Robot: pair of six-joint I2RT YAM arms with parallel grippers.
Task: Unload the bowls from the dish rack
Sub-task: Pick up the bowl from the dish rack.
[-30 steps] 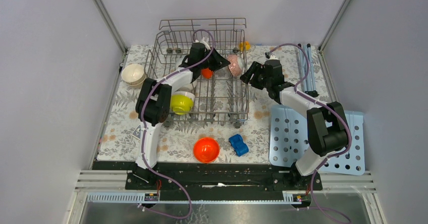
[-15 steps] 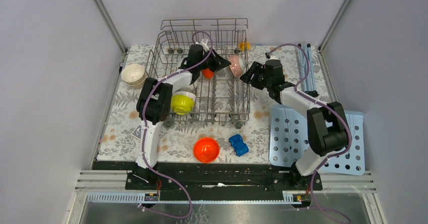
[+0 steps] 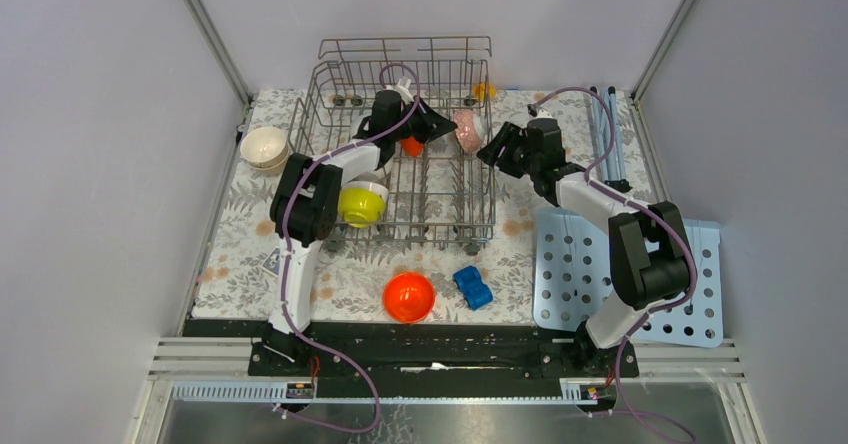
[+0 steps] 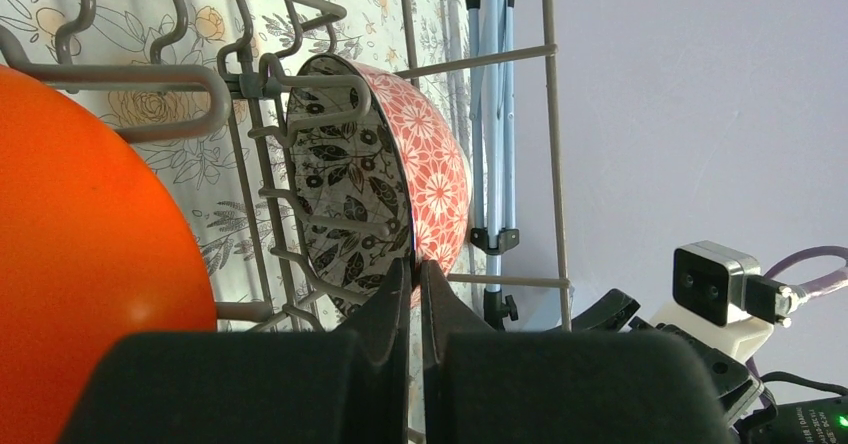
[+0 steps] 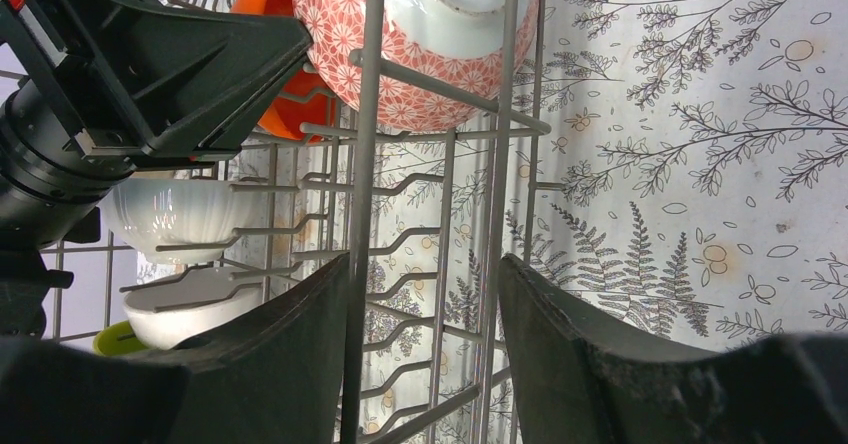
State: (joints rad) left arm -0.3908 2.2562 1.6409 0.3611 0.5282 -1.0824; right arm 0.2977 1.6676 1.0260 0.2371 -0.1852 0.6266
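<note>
The patterned bowl in the dish rack is being pinched at its rim by the left pincer, while the right pincer is standing apart.

The left gripper is closed: its black fingers are now together into a narrow wedge. Their tips are at the lower rim of the red-and-white flower-patterned ceramic bowl, which stands on edge in the grey wire dish rack. The left wrist is holding still
</note>
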